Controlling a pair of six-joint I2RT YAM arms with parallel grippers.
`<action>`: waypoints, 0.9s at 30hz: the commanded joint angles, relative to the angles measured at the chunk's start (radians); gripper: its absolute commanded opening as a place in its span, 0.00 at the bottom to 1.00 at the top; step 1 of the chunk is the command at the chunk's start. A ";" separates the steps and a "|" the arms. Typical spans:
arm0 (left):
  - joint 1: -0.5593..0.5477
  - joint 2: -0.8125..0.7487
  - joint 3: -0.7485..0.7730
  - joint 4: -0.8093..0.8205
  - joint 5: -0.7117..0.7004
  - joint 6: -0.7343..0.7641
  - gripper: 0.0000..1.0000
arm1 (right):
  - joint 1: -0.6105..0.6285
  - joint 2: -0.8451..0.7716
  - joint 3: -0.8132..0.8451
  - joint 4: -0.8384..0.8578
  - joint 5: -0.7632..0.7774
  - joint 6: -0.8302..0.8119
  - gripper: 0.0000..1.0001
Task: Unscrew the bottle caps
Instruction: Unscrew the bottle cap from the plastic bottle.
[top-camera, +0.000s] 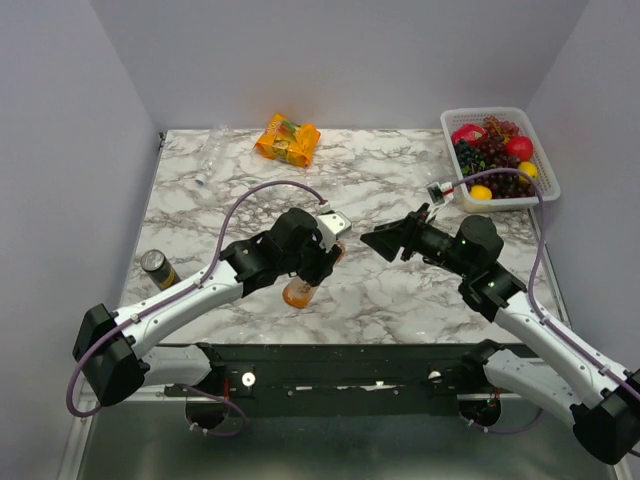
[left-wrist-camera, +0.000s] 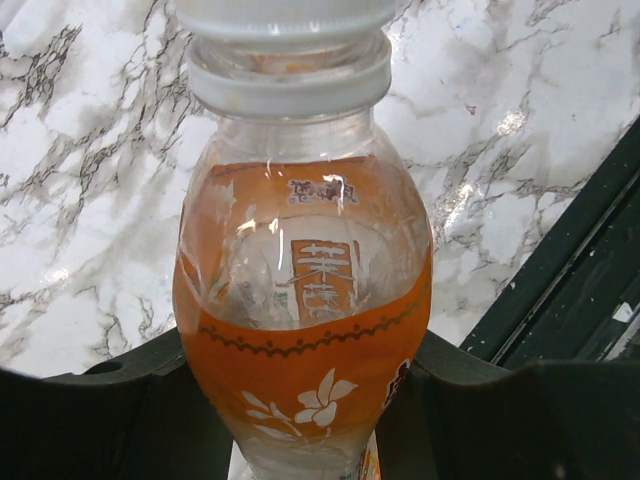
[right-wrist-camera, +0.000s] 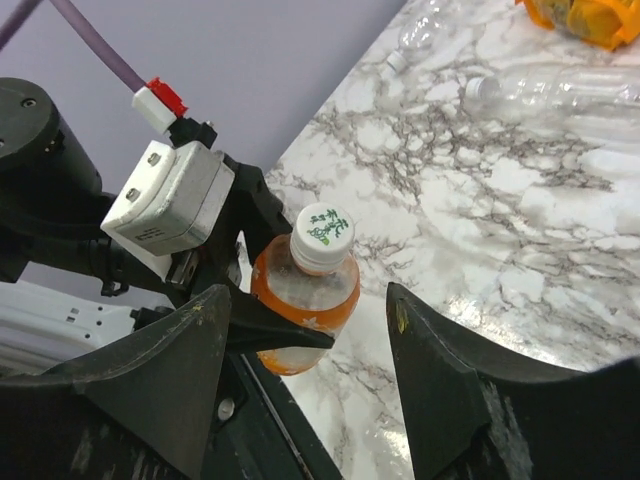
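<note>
Top external view: an orange bottle is held tilted over the marble table near its front edge, clamped around the body by the left gripper. Whether the bottle's base touches the marble cannot be told. From the left wrist camera the same bottle is seen filling the frame. Its lower body, with an orange flowered label, is pinched between the two dark fingers, and the white cap is seated on the neck at the top edge.

The right gripper is pointed at the capped end from the right, near it. Its jaws are spread wide and nothing is held between them. In the right wrist view the cap, printed with green marks, is framed between the two parted fingers but is not touched by them.

Two clear bottles are seen lying on the marble farther off in that view. An orange snack packet lies by the back edge. A white basket of fruit is placed at the back right corner, and a dark can lies at the left edge.
</note>
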 joint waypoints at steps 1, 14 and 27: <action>-0.017 0.013 0.028 -0.007 -0.065 0.001 0.39 | 0.044 0.057 0.037 -0.007 0.056 0.037 0.71; -0.051 0.047 0.032 -0.021 -0.078 0.007 0.39 | 0.091 0.193 0.044 0.093 0.018 0.095 0.68; -0.085 0.075 0.037 -0.030 -0.104 0.016 0.39 | 0.104 0.233 0.039 0.140 0.027 0.112 0.65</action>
